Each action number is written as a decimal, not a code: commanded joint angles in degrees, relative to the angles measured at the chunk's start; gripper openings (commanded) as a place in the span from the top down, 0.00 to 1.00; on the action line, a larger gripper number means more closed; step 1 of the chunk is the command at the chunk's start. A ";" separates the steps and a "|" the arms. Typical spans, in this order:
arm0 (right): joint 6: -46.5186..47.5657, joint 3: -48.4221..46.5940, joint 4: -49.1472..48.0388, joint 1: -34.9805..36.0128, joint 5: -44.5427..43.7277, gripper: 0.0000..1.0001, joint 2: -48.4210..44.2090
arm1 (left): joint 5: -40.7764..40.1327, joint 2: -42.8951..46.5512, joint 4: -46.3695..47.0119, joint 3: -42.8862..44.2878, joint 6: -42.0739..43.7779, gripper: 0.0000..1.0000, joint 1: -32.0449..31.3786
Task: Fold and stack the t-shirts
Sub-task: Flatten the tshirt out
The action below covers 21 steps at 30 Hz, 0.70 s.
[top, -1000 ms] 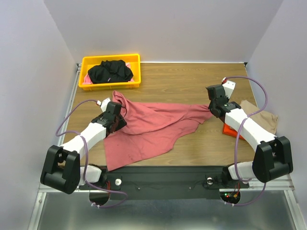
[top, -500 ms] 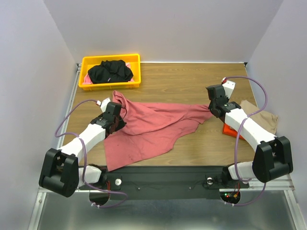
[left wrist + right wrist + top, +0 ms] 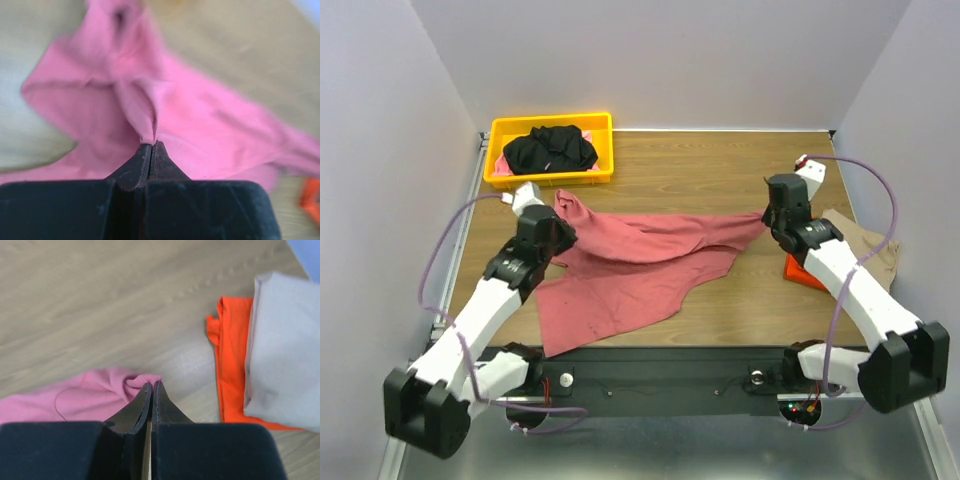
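Red shirt (image 3: 640, 262) at centre of table (image 3: 720, 165), long axis left edge to right edge, bulk toward near edge. Left gripper (image 3: 151, 144) clamped on left end. Right gripper (image 3: 151, 385) clamped on right tip.

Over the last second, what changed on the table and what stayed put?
Both arms moved upward, the left claw by more than the right claw. Each is shut on an end of the dusty-red t-shirt, now pulled tauter between them. Nothing was let go. The black t-shirt in the yellow bin and the tan t-shirt on the orange cloth lie as before.
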<state>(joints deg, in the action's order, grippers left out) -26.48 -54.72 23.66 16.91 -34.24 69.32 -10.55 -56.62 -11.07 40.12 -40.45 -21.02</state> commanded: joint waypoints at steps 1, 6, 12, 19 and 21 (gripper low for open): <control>3.98 -7.14 -2.04 -0.21 3.47 1.00 -7.78 | -2.46 8.97 4.92 10.58 3.18 1.00 -0.34; 7.32 -18.12 1.38 -0.21 9.18 0.99 -15.34 | -3.69 16.01 5.70 21.92 5.11 1.00 -0.34; 9.43 -36.05 5.77 -0.21 17.07 1.00 -18.96 | -2.55 18.56 4.75 35.71 7.66 1.00 -0.34; 10.92 -59.78 12.02 -0.21 30.97 1.00 -16.15 | 4.74 19.00 3.07 48.46 8.63 1.00 -0.34; 10.66 -66.37 13.34 -0.21 33.97 1.00 -15.01 | 7.37 19.44 2.63 51.63 8.37 1.00 -0.34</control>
<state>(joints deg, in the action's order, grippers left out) -17.10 -111.85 33.17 16.91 -9.34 52.01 -8.91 -37.45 -8.99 86.67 -33.39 -21.28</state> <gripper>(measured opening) 0.032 0.026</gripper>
